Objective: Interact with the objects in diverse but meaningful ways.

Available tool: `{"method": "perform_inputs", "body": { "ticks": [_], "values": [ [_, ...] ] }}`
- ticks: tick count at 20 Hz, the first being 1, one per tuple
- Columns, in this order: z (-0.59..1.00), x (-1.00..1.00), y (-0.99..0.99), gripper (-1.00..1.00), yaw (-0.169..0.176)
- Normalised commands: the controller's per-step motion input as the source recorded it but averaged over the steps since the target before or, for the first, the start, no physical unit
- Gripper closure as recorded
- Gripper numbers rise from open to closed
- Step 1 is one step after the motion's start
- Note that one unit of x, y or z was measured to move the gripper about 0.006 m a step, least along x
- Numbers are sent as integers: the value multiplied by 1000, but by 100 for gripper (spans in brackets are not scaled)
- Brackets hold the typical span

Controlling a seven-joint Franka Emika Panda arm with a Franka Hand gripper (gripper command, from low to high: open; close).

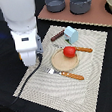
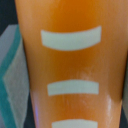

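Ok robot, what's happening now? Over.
Pincer holding the orange block. Wrist view filled by orange striped block. Tomato on plate; sausage stick beside blue carton. Nothing blocking.

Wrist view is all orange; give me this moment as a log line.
wrist view: yellow-orange block, pale stripes, fills frame | gripper: holding the block | tomato on plate | sausage stick beside blue carton

Mostly plastic toys on a woven cloth mat.
I see a glossy red tomato (image 1: 69,51) on a matt, wood-look plate (image 1: 60,63); the placemat (image 1: 96,82) looks coarse-woven; the orange block (image 2: 70,60) filling my wrist view is smooth and shiny.
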Motion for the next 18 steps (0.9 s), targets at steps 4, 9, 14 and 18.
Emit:
{"method": "perform_inputs", "body": {
  "ticks": [4,9,14,18],
  "values": [
    [-201,-783,361,100,17],
    [-537,-230,59,100,27],
    [-520,-88,0,100,30],
    [436,-409,145,-100,48]
  ]
}}
